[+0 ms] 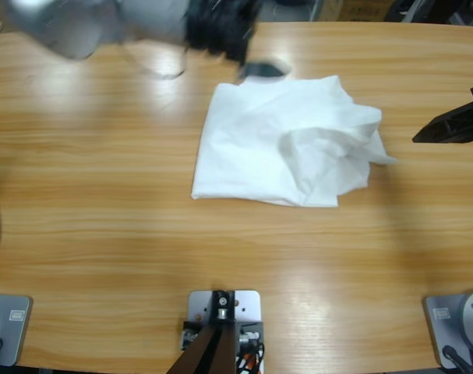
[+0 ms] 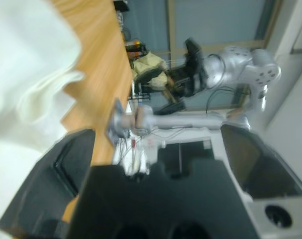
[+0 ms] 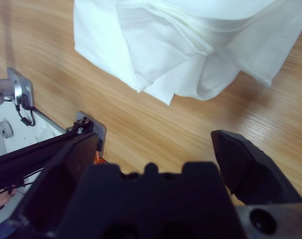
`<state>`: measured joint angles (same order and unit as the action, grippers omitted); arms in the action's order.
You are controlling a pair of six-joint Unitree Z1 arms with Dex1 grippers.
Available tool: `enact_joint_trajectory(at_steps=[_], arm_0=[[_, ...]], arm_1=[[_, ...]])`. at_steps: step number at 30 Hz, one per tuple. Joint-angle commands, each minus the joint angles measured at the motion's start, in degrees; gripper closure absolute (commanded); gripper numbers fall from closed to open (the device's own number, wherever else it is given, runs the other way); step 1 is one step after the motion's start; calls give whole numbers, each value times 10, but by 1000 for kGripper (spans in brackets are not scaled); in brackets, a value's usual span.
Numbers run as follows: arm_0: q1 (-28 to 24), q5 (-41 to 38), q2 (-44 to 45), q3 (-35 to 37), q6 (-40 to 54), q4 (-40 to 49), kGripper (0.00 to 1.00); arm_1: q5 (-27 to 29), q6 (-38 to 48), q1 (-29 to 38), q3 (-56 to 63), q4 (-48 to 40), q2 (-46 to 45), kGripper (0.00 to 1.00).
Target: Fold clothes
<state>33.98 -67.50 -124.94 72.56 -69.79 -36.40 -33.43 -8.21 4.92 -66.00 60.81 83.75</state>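
Mid-fold: T-shirt bunched at 3 o'clock; both tools spread, empty. Next I'd flatten that side.

The T-shirt lies on the counter, a little right of the middle. The left gripper hangs at its far edge — well above it, not touching — while the right gripper waits apart, rightward.

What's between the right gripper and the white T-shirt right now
Nothing but bare wooden table. In the right wrist view the right gripper is open, short of the T-shirt, with only wood grain between them.
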Motion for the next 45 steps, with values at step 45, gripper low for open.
enact_joint_trajectory(at_steps=[45], arm_0=[[-197, 612, 422, -39, 551, 946, 0]], arm_1=[[71, 97, 212, -366, -18, 459, 0]])
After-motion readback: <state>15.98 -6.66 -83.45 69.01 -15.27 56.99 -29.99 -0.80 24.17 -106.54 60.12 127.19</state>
